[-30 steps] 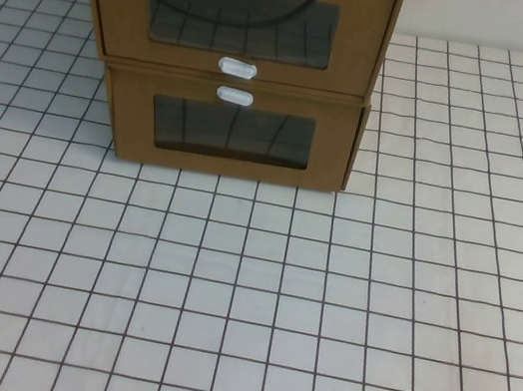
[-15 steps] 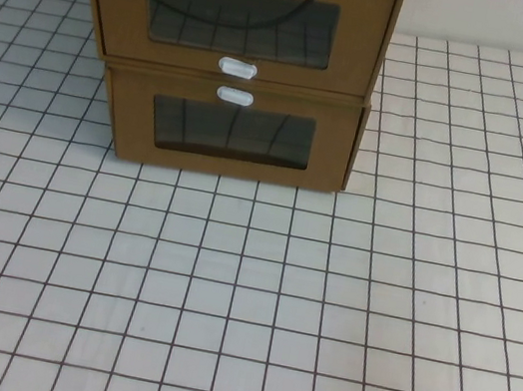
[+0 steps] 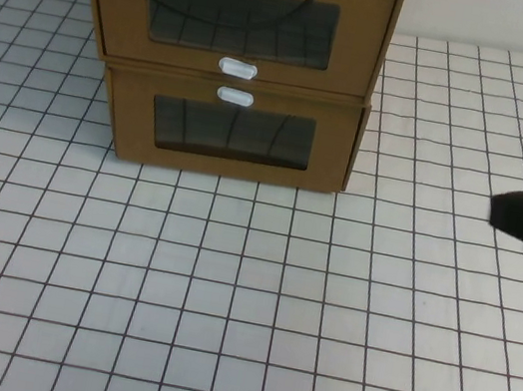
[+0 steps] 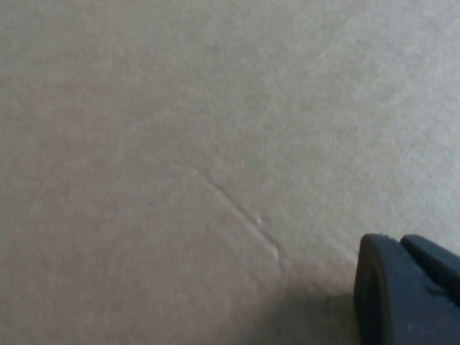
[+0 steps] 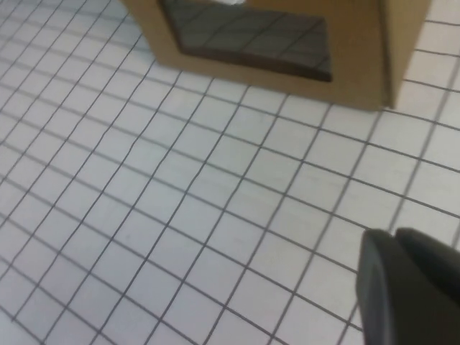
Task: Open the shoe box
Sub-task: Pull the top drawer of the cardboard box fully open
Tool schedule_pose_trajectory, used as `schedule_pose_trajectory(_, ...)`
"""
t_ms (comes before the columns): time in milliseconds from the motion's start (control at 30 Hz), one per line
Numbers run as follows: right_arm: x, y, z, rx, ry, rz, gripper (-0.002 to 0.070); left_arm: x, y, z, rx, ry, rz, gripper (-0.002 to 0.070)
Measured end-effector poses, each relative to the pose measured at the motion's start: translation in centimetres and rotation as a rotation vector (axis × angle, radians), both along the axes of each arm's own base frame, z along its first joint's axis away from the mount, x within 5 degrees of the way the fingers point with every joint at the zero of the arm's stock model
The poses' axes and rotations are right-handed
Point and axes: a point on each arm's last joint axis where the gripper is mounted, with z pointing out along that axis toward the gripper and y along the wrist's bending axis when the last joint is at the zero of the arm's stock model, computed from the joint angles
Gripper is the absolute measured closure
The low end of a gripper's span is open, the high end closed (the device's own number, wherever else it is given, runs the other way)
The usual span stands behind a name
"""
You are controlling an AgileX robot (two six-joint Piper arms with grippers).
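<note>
Right gripper [image 3: 502,211] closed, empty, right of shoe boxes [image 3: 133,117]; left gripper [image 4: 402,287] seemingly against cardboard [image 4: 180,144]

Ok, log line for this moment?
right hand: shut, right of stacked shoe boxes, apart | left hand: shut, close to cardboard | boxes: closed

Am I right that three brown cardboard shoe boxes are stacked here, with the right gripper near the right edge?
No: the high view shows two: an upper brown cardboard shoe box on a lower shoe box. The right gripper is near the right edge; the left gripper faces a cardboard surface.
</note>
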Motion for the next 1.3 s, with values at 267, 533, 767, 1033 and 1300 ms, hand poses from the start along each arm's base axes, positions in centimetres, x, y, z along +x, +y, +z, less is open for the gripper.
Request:
schedule_pose_trajectory(267,2.8,10.1,0.2,-0.271,-0.033,0.250,0.0691,0.0,0.0,0.0,-0.001,0.001,0.001,0.0677)
schedule_pose_trajectory(533,3.6,18.3,-2.7,-0.676,-0.308,0.315,0.0691,0.0,0.0,0.0,-0.001,0.001,0.001,0.0677)
schedule_pose_trajectory(767,4.9,21.6,-5.8,-0.891,-0.557,0.326,0.0671,0.0,0.0,0.0,-0.001,0.001,0.001,0.0677)
schedule_pose_trajectory(1033,6.6,23.3,-7.3,-1.018,-0.802,0.332,0.0406,0.0,0.0,0.0,-0.001,0.001,0.001,0.0677)
schedule_pose_trajectory(1300,8.1,25.0,-7.7,-1.040,-0.920,0.265,0.0316,0.0,0.0,0.0,-0.001,0.001,0.001,0.0677)
